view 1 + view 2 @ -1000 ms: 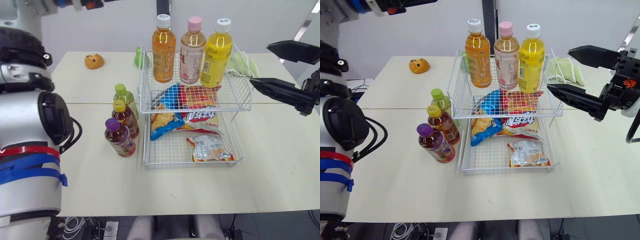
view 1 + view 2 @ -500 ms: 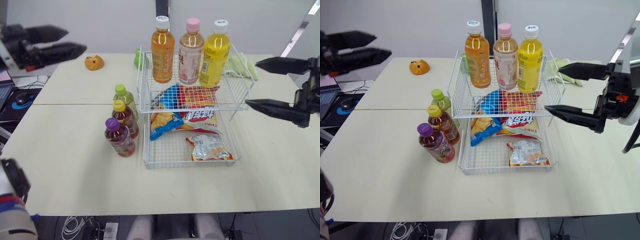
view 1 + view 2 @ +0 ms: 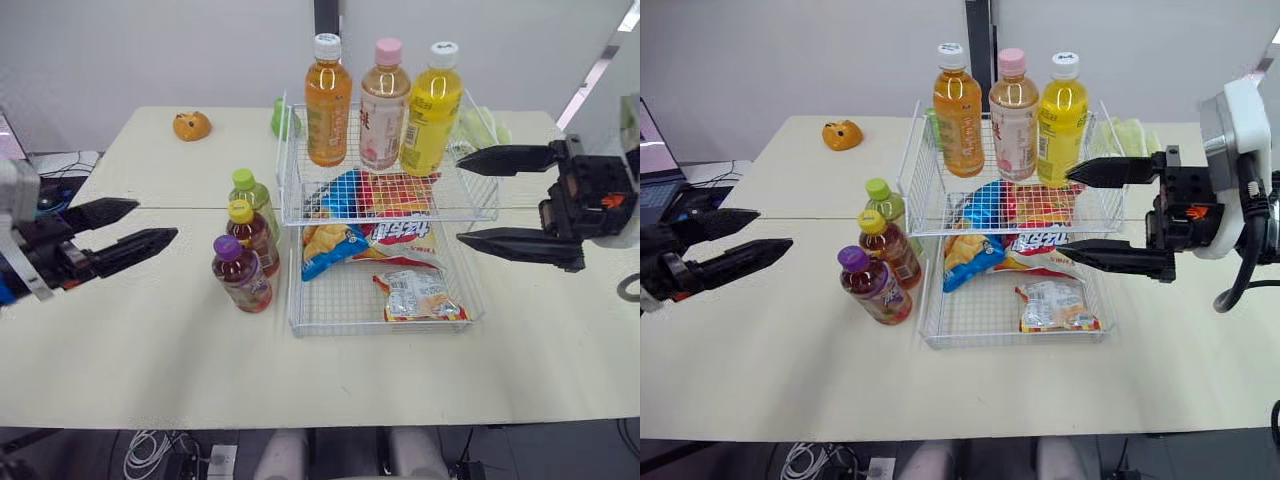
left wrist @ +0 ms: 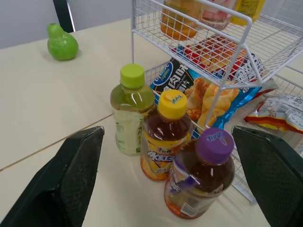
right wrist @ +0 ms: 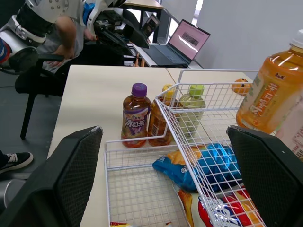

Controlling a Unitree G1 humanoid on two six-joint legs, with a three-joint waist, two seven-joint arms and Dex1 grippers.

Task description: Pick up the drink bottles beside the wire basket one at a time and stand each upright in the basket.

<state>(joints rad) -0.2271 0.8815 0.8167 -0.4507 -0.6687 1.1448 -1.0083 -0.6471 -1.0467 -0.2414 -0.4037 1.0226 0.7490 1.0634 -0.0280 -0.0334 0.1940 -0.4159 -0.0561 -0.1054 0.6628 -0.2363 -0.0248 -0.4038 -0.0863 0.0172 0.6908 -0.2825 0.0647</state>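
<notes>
Three small bottles stand on the table just left of the two-tier wire basket (image 3: 385, 329): a green-capped one (image 3: 251, 199), a yellow-capped one (image 3: 250, 236) and a purple-capped one (image 3: 240, 276). My left gripper (image 3: 157, 220) hovers open to their left, apart from them, pointing at the purple-capped bottle (image 4: 201, 175). On the basket's right side my right gripper (image 3: 459, 198) is open and empty, level with the upper shelf. That shelf carries an orange bottle (image 3: 327, 100), a pink bottle (image 3: 383, 105) and a yellow bottle (image 3: 432, 110), all upright.
Snack bags (image 3: 368, 230) fill the lower tier. An orange toy (image 3: 190, 125) and a green pear toy (image 4: 62, 42) lie at the back of the table, a green cloth (image 3: 480, 125) behind the basket. A laptop (image 3: 655, 150) and a seated person (image 5: 61, 28) are at the left.
My left arm has swung down from near the camera to the table's left side, gripper open toward the bottles. The right gripper has moved left, close to the basket. The bottles are unmoved.
</notes>
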